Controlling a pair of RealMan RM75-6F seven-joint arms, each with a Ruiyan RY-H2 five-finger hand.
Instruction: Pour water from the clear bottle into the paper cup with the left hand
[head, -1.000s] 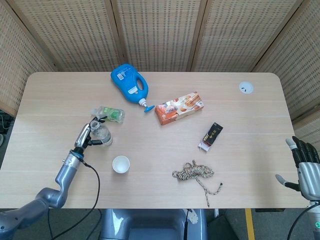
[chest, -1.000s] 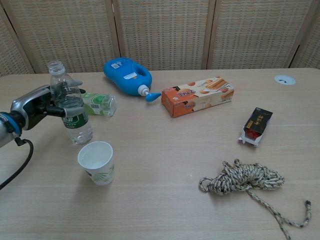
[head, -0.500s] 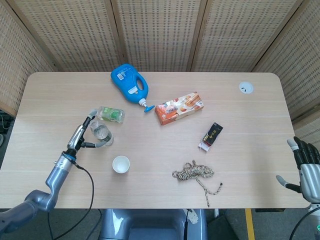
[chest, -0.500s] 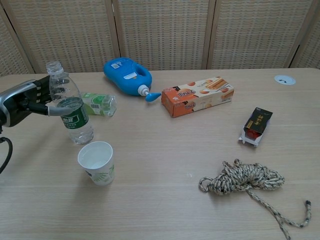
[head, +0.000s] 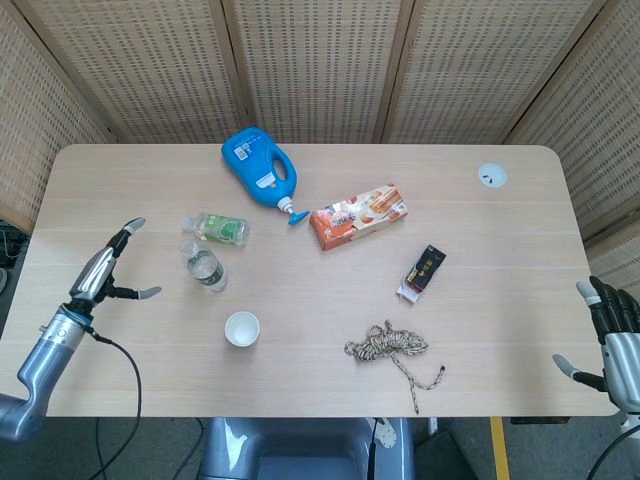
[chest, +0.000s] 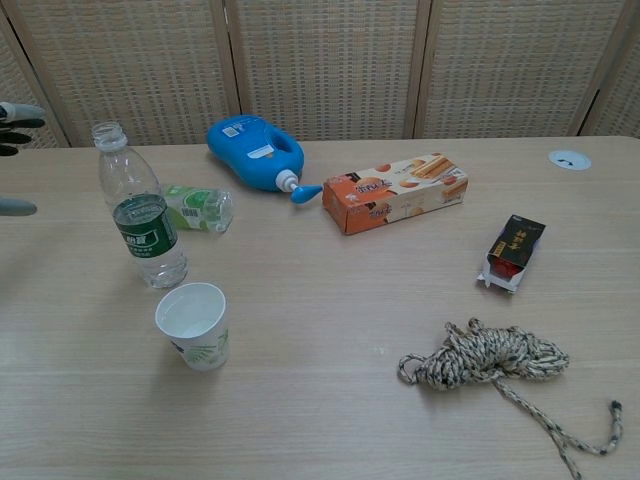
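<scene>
A light wooden table (head: 300, 350) stands before woven wall panels (head: 310, 60). The clear bottle (chest: 140, 222) stands upright on it, uncapped, just behind the paper cup (chest: 193, 325). The left hand (head: 105, 272) hovers left of the bottle, fingers spread, grasping nothing; the right hand (head: 612, 330), far right of the bottle, is likewise released.

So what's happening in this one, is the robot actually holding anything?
No. The left hand is open, off to the left of the clear bottle, touching nothing. The bottle stands upright, uncapped, just behind the paper cup, which is also upright. The right hand hangs open at the table's right edge. No pouring is under way.
</scene>
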